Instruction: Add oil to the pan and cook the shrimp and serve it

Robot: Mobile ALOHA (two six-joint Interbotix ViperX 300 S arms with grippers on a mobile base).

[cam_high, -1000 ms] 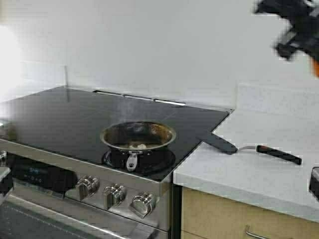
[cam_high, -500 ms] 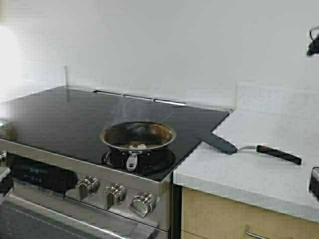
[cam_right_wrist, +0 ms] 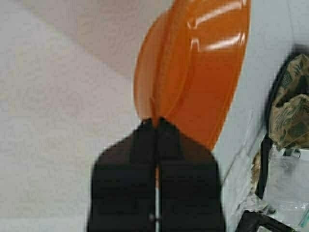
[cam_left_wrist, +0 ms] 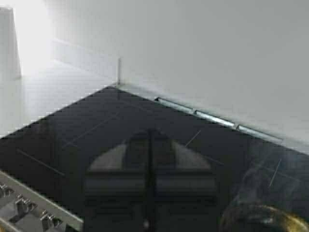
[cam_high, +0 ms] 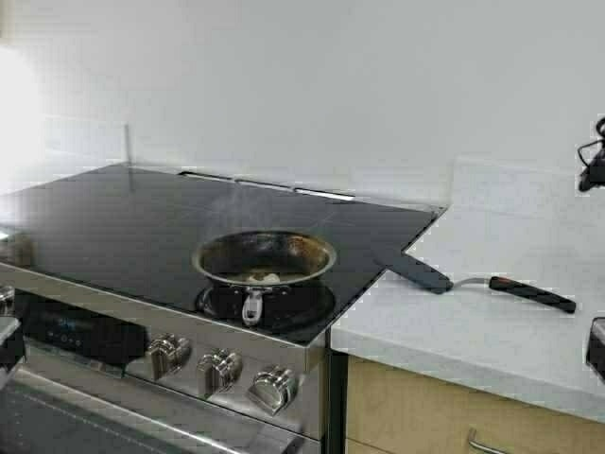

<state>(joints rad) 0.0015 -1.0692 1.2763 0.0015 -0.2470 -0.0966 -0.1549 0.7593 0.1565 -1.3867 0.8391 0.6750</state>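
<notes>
Our right gripper has its two black fingers pressed together on the rim of an orange bowl, which hangs tilted on edge from the pinch. In the high view this arm shows only as a small dark shape at the far right edge, at about 3 o'clock, well above the white counter. Our left gripper has its fingers pressed flat together with nothing between them; it hovers over the black glass stovetop, with the rim of the pan just showing beside it in the left wrist view. In the high view the pan sits near the middle, on the front right burner of the stovetop, its short handle pointing toward 6 o'clock and faint steam rising above it. The shrimp lies inside the pan as a small pale piece near the front wall. A black spatula lies at about 4 o'clock from the pan, its blade on the stovetop edge and its handle on the counter. Steel knobs line the stove front below the pan.
</notes>
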